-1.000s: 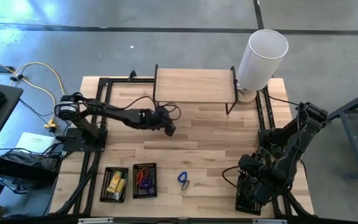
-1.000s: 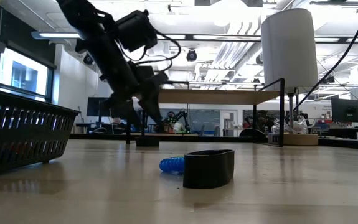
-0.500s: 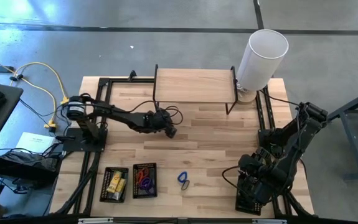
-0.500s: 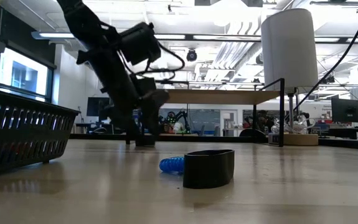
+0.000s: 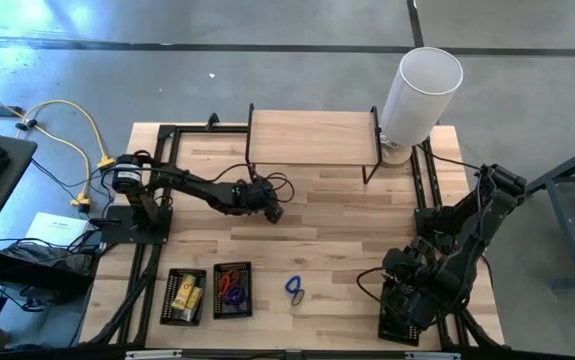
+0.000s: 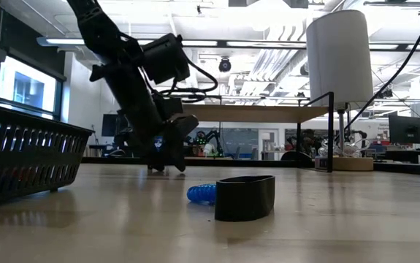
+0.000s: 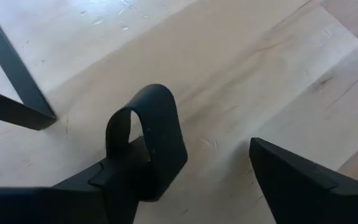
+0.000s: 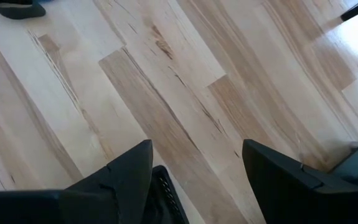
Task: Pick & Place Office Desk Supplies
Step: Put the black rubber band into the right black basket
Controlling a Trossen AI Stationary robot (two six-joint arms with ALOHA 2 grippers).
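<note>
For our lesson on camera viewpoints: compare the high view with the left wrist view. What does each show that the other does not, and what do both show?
Only the high view shows the two mesh trays, a blue loop, the white cylinder and the right arm folded at the table's near right. Only the left wrist view shows a black loop lying against one open finger. Both show the left gripper over the wooden tabletop.

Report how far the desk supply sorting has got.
Done: the two mesh trays near the table's front edge already hold items, yellow packets in one, a purple loop in the other. In hand: the left gripper, jaws open, is low over a black loop near the shelf leg. Left: the blue loop lies loose beside the trays. The right gripper waits, empty, at the right front.
</note>
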